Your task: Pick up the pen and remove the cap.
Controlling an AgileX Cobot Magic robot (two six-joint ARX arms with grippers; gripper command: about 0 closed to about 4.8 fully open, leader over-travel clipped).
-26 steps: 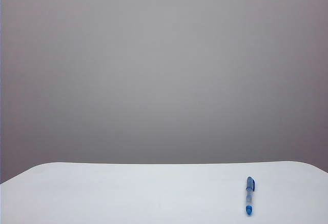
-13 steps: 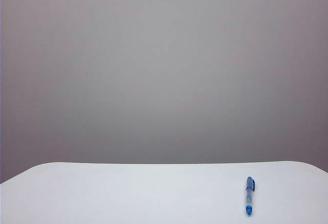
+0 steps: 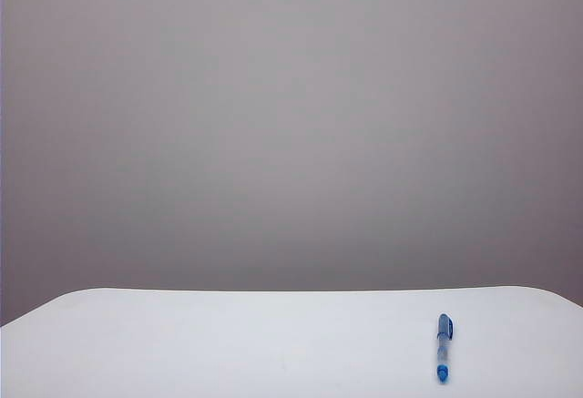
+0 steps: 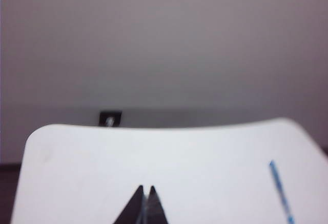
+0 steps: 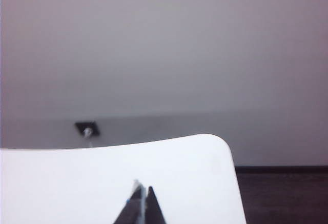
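The pen lies on the white table at the near right, its length running away from the camera. The darker blue cap sits on its far end. No arm shows in the exterior view. My left gripper hangs high over the table with its dark fingers pressed together and nothing between them. In that view the pen is a blurred blue streak well off to the side of the fingers. My right gripper is also shut over the table near a rounded corner, and the pen does not show clearly there.
The table has rounded far corners and a plain grey wall behind it. A small black fixture sits low on that wall, seen too from the right wrist as the fixture. Dark floor lies past the table's side edge.
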